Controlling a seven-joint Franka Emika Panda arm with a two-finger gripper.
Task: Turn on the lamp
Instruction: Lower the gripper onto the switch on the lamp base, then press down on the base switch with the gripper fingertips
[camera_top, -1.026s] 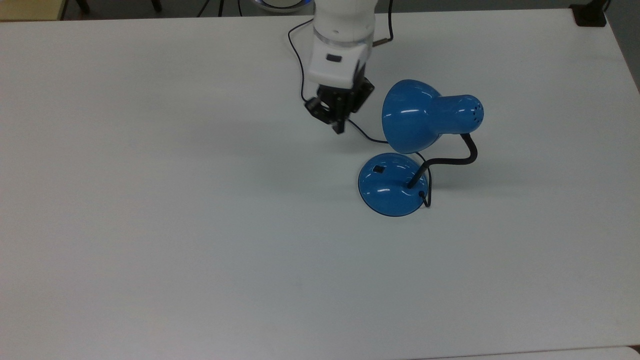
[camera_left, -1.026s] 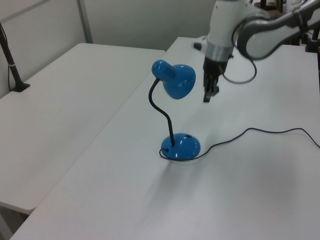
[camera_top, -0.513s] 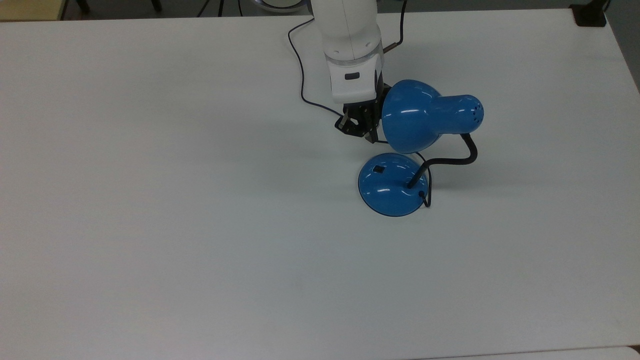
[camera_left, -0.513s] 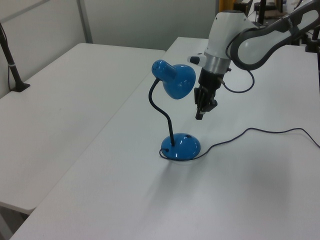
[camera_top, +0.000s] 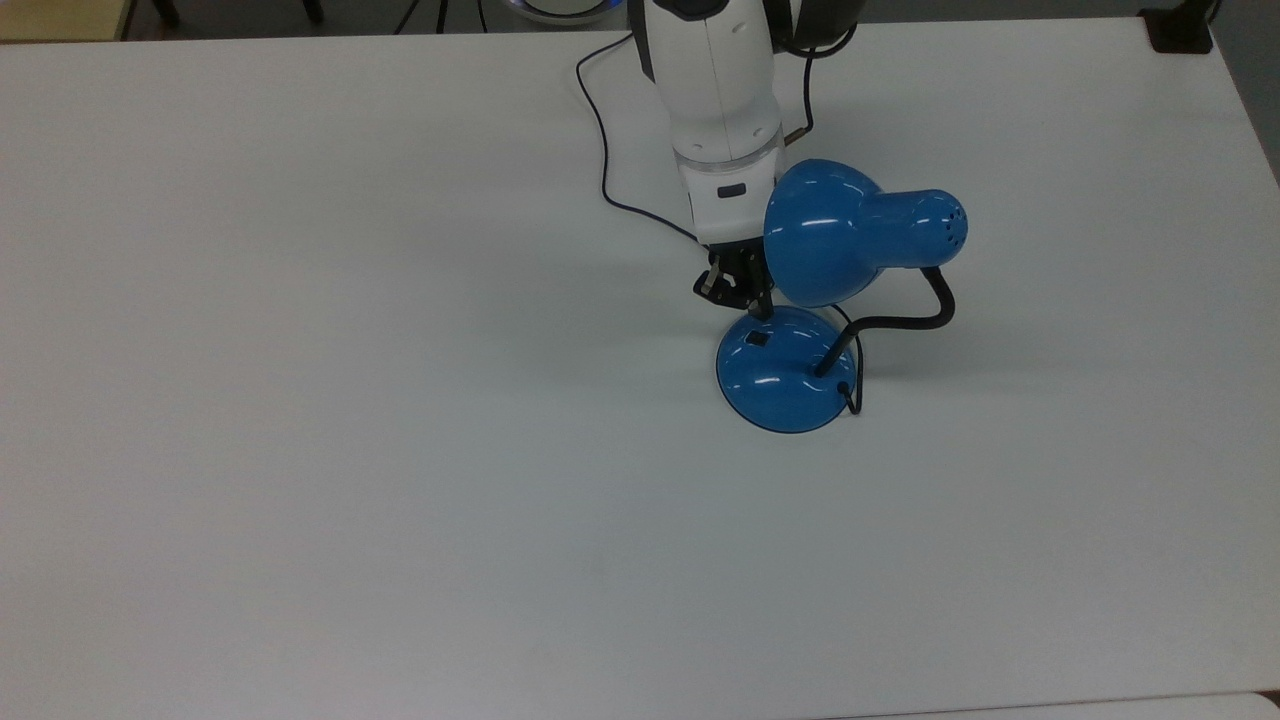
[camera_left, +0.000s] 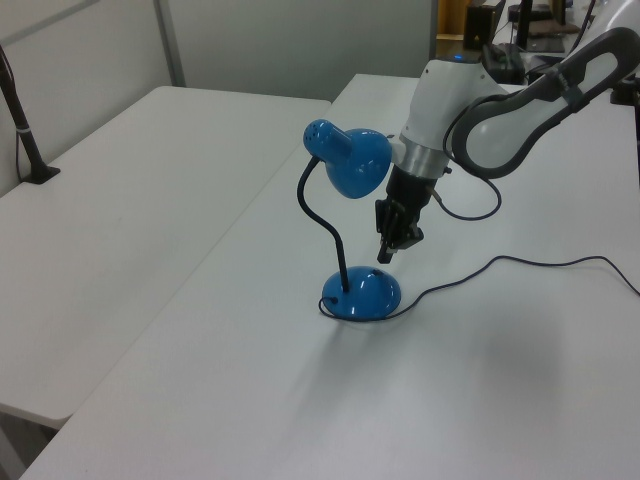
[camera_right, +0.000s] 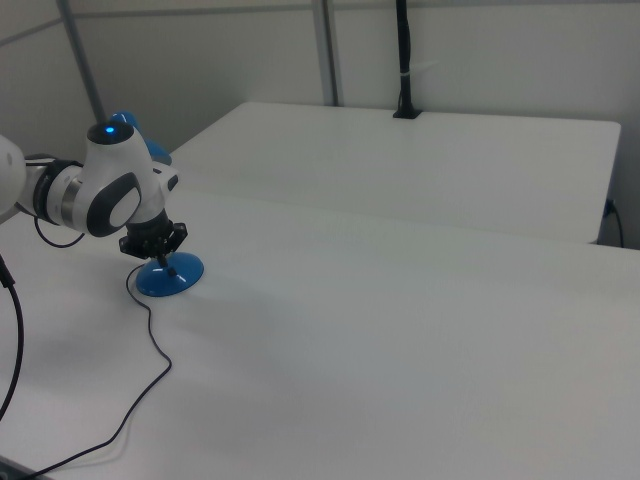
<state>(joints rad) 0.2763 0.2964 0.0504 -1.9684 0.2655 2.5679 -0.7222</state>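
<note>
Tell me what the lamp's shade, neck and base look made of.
The bell-shaped blue shade and the round domed blue base look like glossy painted metal or hard plastic; both carry sharp white highlights, and the look cannot settle which. The bendy black gooseneck looks matte, likely rubber- or plastic-sleeved flexible metal, since it holds a curved shape without shine.

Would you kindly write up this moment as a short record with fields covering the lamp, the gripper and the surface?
lamp: blue desk lamp, upright on the table, shade on a black bendy neck above the round base
switch: small black switch on the base, on the top view's left side of it
gripper: gripper pointing down just above the base, close to the switch, fingers shut
lamp lit: no glow visible
cord: thin dark cord trailing from the base across the table
surface: white table
</note>
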